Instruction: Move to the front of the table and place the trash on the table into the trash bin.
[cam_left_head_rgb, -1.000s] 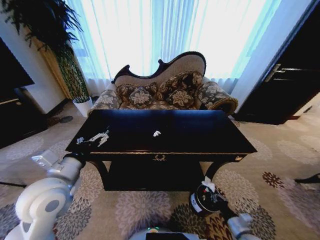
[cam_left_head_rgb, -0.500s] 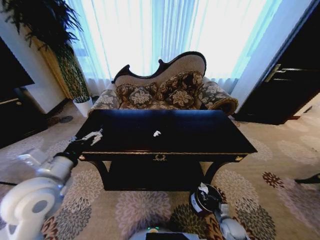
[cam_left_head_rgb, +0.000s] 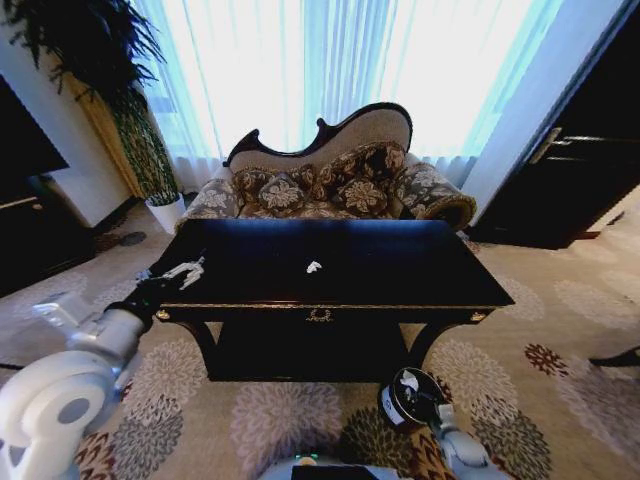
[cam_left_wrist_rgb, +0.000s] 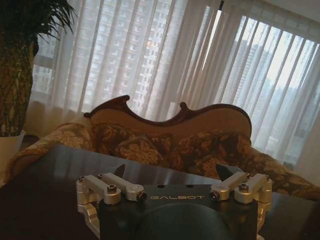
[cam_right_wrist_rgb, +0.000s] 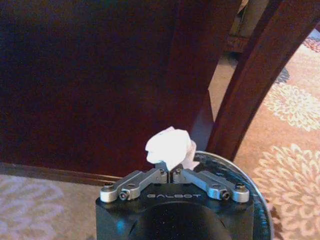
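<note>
The dark glossy table (cam_left_head_rgb: 400, 265) stands in front of me with one white scrap of trash (cam_left_head_rgb: 314, 266) lying near its middle. My left gripper (cam_left_head_rgb: 185, 270) hovers at the table's left edge, open and empty; in the left wrist view the left gripper (cam_left_wrist_rgb: 172, 172) faces across the dark top. Low on the right, my right gripper (cam_left_head_rgb: 412, 388) is shut on a crumpled white paper (cam_right_wrist_rgb: 170, 145) just above the trash bin (cam_left_head_rgb: 398, 410). Under the right gripper (cam_right_wrist_rgb: 170, 171) the bin's rim (cam_right_wrist_rgb: 240, 175) shows beside a curved table leg (cam_right_wrist_rgb: 250, 85).
A patterned sofa (cam_left_head_rgb: 330, 185) stands behind the table under bright curtains. A potted plant (cam_left_head_rgb: 140, 140) is at the back left, a dark cabinet on the left and a dark door on the right. Floral carpet (cam_left_head_rgb: 560, 340) lies open to the right of the table.
The left gripper has stayed almost in place at the table's edge. The right gripper with its paper has sunk lower over the bin.
</note>
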